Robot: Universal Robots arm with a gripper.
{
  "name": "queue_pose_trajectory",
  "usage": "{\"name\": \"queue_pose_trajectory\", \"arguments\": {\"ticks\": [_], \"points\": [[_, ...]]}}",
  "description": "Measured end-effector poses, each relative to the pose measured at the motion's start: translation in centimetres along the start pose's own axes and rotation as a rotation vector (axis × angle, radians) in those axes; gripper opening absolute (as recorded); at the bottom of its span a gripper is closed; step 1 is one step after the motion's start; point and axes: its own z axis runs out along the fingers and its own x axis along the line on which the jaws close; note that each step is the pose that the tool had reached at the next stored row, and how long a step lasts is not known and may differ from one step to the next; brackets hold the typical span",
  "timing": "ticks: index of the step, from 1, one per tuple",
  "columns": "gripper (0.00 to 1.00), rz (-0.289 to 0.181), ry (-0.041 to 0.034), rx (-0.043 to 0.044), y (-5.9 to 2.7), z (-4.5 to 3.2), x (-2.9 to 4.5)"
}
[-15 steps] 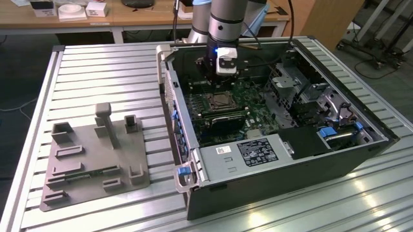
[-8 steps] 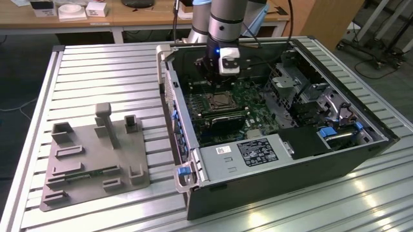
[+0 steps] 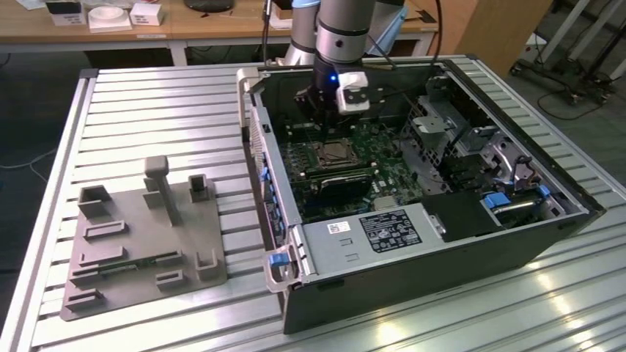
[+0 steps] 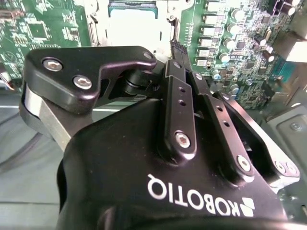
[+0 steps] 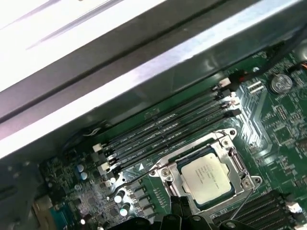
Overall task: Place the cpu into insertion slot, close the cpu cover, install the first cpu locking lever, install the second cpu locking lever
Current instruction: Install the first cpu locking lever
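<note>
The cpu (image 5: 209, 175), a square chip with a pale metal top, lies in the insertion slot (image 5: 168, 173) on the green motherboard. The silvery cpu cover (image 5: 233, 160) lies flat as a frame around the chip. A thin wire lever (image 5: 139, 176) runs along one side of the socket, and a second lever (image 5: 242, 203) shows at the other side. My gripper (image 5: 184, 215) hovers just beside the socket with nothing between its black fingers, which look shut (image 4: 175, 46). In the exterior view the gripper (image 3: 323, 121) hangs inside the open case, just behind the socket (image 3: 338, 152).
Long black memory slots (image 5: 163, 129) run beside the socket, next to the case wall (image 5: 144, 62). A white-labelled grey box (image 3: 377, 231) fills the case's front. On the ribbed table at the exterior view's left stands a grey fixture plate (image 3: 146, 242).
</note>
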Motion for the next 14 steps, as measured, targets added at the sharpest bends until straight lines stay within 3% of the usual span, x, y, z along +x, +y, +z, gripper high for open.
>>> {"name": "queue_pose_trajectory", "arguments": {"ticks": [4, 14], "points": [[0.10, -0.033, -0.0004, -0.0005, 0.00, 0.01, 0.00], [0.10, -0.047, -0.0027, -0.0019, 0.00, -0.34, 0.00]]}}
